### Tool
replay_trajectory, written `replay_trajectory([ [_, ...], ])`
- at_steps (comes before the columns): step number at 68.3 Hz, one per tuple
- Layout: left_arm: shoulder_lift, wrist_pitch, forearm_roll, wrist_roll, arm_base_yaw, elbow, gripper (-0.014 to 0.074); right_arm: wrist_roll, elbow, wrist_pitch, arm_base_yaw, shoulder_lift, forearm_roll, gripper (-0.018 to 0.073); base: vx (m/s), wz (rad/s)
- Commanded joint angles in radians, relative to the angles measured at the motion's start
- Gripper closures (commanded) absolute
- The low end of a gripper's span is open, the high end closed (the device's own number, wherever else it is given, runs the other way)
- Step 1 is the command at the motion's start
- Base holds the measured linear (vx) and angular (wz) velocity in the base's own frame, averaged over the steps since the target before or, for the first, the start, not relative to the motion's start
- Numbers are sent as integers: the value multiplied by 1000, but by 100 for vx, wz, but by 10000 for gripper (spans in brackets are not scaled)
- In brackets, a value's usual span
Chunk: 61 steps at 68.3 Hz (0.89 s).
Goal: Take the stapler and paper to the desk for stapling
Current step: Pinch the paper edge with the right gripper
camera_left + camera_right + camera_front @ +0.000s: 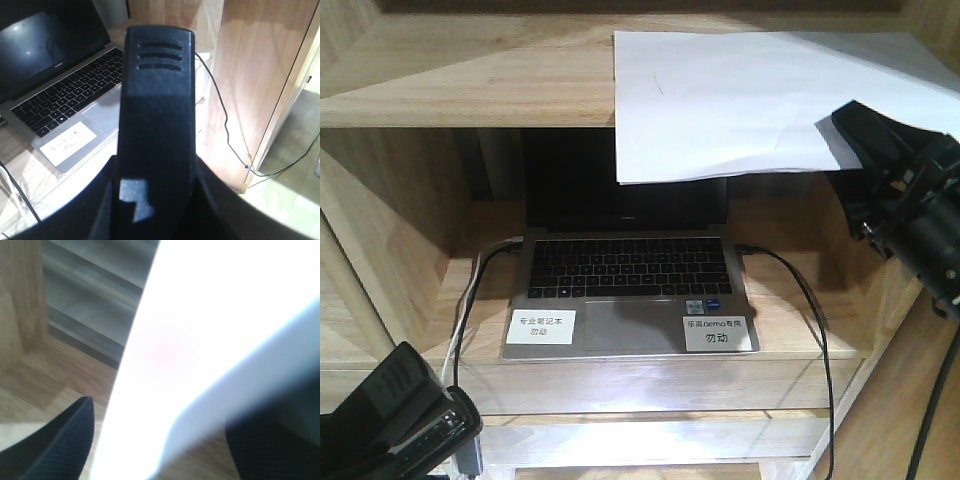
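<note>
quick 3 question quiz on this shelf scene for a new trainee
1. True or false: the paper lies on the laptop keyboard.
2. How many white labels sit on the palm rest? A one, B two, C three.
3. Which arm reaches the paper's edge?
Key: 1 false, it rests on the shelf above, overhanging. 2 B. 3 the right pincer.
</note>
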Motion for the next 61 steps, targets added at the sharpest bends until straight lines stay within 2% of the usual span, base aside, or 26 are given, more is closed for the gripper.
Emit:
replay_trajectory([
  [1, 5, -92, -64, 3, -2, -33, 603, 20, -42, -98, 0, -9, 11, 103, 0, 0],
  [8, 5, -92, -64, 3, -2, -33, 603, 25, -44, -103, 0, -9, 14, 226, 0, 0],
  [20, 5, -92, -64, 3, -2, -33, 603, 25, -44, -112, 0, -9, 9, 572, 0, 0],
  [29, 5, -92, -64, 3, -2, -33, 603, 27, -41, -168, 0, -14, -14, 571, 0, 0],
  [51, 5, -92, -64, 3, -2, -33, 603, 25, -38, -170, 0, -129, -77, 568, 0, 0],
  [61, 5, -92, -64, 3, -2, -33, 603, 20, 41, -155, 0, -226, -32, 568, 0, 0],
])
